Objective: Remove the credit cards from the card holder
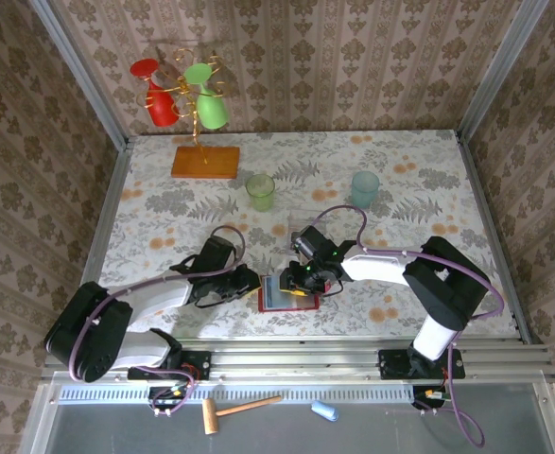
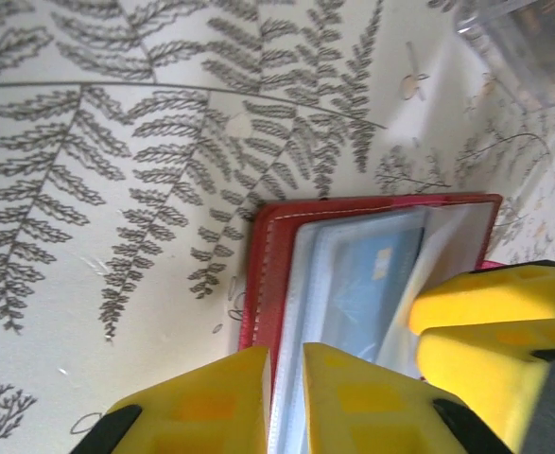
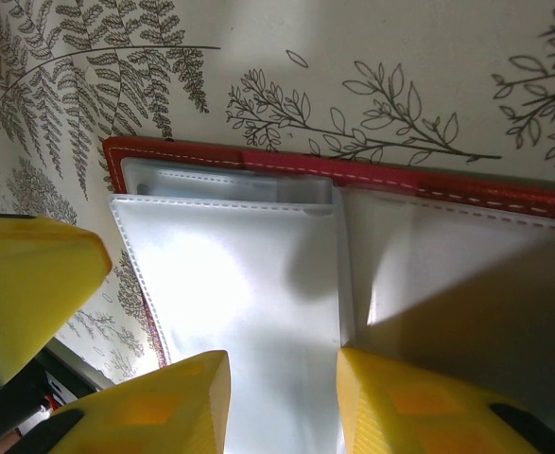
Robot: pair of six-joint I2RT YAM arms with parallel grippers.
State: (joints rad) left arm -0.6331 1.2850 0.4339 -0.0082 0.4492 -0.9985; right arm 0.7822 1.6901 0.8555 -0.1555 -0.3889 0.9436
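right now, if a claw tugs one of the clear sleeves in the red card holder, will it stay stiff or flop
Probably floppy: the sleeves look like thin stitched film that curves rather than lying flat. Likely slippery too, given their glossy glare. The card holder looks thin and light, so it may slide on the table unless pinned.

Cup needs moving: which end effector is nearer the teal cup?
Right. The right end effector is on the card holder, down-left of the teal cup; the left end effector is at the holder's left edge, farther off.
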